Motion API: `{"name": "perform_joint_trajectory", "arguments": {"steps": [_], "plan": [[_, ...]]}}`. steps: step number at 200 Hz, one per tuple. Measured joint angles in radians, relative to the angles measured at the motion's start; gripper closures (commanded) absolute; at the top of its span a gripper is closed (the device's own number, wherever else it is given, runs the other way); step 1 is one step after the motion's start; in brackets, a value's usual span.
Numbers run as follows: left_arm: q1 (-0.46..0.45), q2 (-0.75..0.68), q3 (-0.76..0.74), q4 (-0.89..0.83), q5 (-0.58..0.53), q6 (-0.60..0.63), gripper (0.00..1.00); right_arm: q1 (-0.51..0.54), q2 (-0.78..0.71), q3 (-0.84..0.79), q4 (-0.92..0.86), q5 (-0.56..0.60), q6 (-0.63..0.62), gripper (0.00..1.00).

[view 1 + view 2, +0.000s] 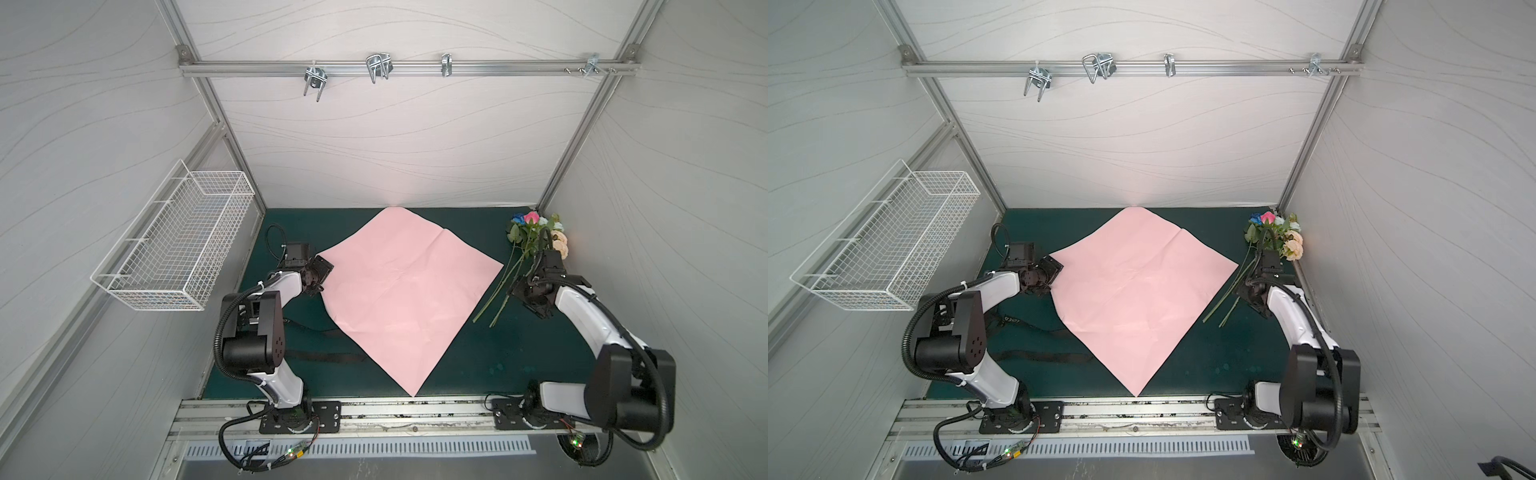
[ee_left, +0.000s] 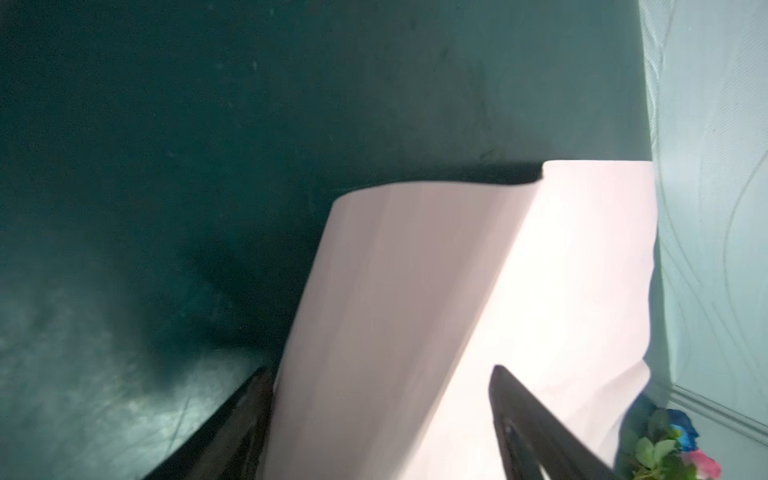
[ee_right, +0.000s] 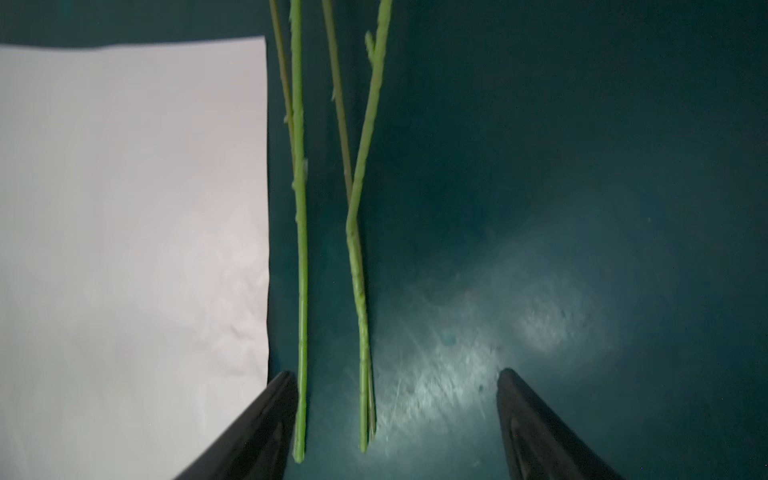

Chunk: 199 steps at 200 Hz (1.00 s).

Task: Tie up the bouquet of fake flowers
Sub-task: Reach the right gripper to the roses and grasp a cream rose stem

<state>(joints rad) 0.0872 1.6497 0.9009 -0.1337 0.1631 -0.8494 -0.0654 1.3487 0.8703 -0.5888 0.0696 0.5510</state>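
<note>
The bouquet of fake flowers [image 1: 536, 228] [image 1: 1276, 232] lies on the green mat at the back right, blooms toward the corner, its long green stems [image 3: 301, 249] running forward beside the pink paper sheet [image 1: 407, 291]. My right gripper [image 1: 524, 297] [image 3: 397, 372] hangs over the stems' lower ends, open, with the stems between its fingers; one stem lies right against a finger [image 3: 278, 399]. My left gripper [image 1: 318, 277] [image 2: 381, 369] is open at the sheet's left corner, which curls up between its jaws. The blooms [image 2: 669, 453] also show in the left wrist view.
A black ribbon [image 1: 320, 357] [image 1: 1038, 357] lies on the mat by the left arm, partly under the sheet. A white wire basket [image 1: 174, 253] hangs on the left wall. Metal hooks [image 1: 378, 66] hang from the back rail. Walls close in on three sides.
</note>
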Motion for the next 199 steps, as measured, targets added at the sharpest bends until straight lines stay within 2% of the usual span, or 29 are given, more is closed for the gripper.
{"name": "perform_joint_trajectory", "arguments": {"steps": [62,93,104,156,199], "plan": [[0.0,-0.22,0.003,-0.128,-0.088,0.032,0.01,-0.097,0.296,0.132,0.178,-0.081,-0.041,0.41],[0.0,-0.258,0.019,-0.173,-0.099,0.058,0.01,-0.103,0.4,0.193,0.219,-0.116,-0.051,0.72],[0.0,-0.261,0.021,-0.183,-0.098,0.069,0.01,-0.103,0.415,0.2,0.225,-0.121,-0.037,0.78],[-0.005,-0.273,0.022,-0.228,-0.08,0.107,0.01,-0.108,0.346,0.196,0.171,-0.077,-0.046,0.99],[-0.013,-0.274,0.048,-0.249,-0.077,0.126,0.01,-0.11,0.124,0.197,0.068,-0.037,-0.07,1.0]]}}
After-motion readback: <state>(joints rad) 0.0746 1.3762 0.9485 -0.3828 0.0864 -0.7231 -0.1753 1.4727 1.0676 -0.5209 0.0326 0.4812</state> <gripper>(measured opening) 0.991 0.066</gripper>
